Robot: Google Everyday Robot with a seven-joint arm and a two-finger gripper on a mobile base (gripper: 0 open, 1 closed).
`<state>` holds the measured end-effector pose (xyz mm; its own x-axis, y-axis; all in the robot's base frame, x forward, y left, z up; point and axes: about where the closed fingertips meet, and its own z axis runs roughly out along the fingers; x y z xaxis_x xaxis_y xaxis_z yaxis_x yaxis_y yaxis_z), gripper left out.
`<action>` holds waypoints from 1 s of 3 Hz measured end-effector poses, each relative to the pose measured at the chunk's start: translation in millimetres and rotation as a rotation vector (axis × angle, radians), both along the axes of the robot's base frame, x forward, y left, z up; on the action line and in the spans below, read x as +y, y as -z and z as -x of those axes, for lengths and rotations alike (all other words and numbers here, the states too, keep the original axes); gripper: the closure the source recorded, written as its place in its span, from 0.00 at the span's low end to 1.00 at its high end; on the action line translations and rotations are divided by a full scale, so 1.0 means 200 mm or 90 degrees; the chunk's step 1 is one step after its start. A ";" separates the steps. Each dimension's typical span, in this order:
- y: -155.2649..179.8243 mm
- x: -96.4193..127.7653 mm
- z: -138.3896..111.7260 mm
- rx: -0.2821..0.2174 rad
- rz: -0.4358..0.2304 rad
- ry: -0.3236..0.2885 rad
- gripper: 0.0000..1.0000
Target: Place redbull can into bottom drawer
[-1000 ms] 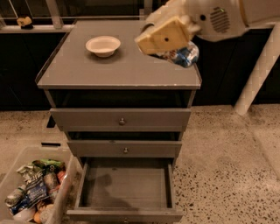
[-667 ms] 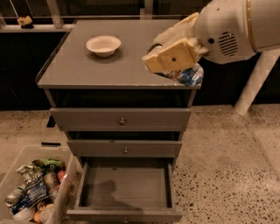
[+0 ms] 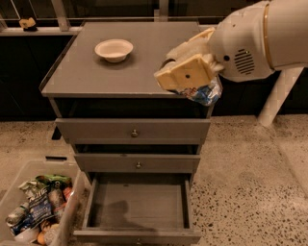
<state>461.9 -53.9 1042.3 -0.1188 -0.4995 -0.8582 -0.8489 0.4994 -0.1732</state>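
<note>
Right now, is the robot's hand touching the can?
Touching. In the camera view the gripper is clamped on the redbull can, holding it up above the cabinet.

A grey cabinet (image 3: pixel 125 72) with three drawers stands on a pale speckled floor (image 3: pixel 250 182), its lowest drawer (image 3: pixel 139 202) pulled open, backed by a dark wall (image 3: pixel 19 96) under a ledge with pale rails (image 3: pixel 60 9). A clear plastic bin (image 3: pixel 29 168) of wrappers sits on the floor just left of the cabinet, and a white post (image 3: pixel 276 101) slants down to the floor on the right. The light is dim and warm, and the end effector (image 3: pixel 185 79) grips a can (image 3: pixel 206 92) above the cabinet's front right corner.
</note>
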 end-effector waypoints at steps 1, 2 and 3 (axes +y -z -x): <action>0.22 -0.01 0.04 0.016 -0.014 0.029 1.00; 0.64 -0.04 0.07 0.072 -0.024 0.065 1.00; 0.83 -0.04 0.12 0.107 -0.014 0.073 1.00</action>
